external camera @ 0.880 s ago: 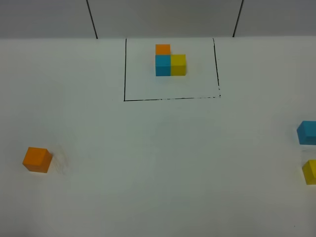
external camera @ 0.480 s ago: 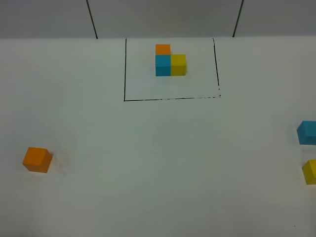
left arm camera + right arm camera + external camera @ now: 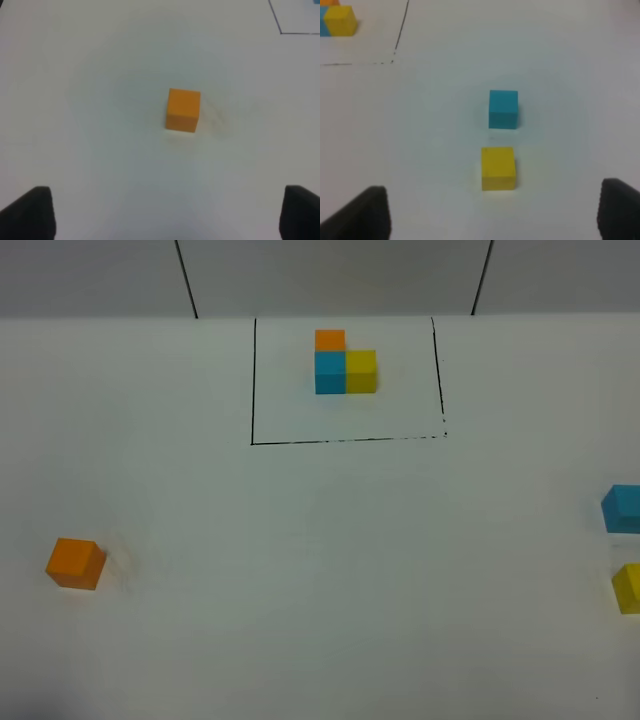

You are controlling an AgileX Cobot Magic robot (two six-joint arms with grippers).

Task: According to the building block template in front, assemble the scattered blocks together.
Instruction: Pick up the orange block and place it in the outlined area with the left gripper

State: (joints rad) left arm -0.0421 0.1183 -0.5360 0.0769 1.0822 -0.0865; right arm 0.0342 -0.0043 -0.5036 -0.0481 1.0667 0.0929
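Our template (image 3: 345, 365), an L of orange, blue and yellow cubes inside a black frame (image 3: 340, 440), sits at 12 o'clock on the white table (image 3: 320, 540). The orange block (image 3: 75, 563) lies at 8 o'clock, ahead of our left gripper (image 3: 165, 212), spread wide and empty. The blue block (image 3: 622, 508) and yellow block (image 3: 628, 587), near but apart at 3 to 4 o'clock, lie ahead of our right gripper (image 3: 492, 212), equally wide and empty.

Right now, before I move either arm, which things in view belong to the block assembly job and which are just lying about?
Job:
- building block template inside the black drawn rectangle
- loose orange cube
- loose blue cube
- loose yellow cube

Lying about:
- no stray items in view; only the white table and two dark lines on the back wall
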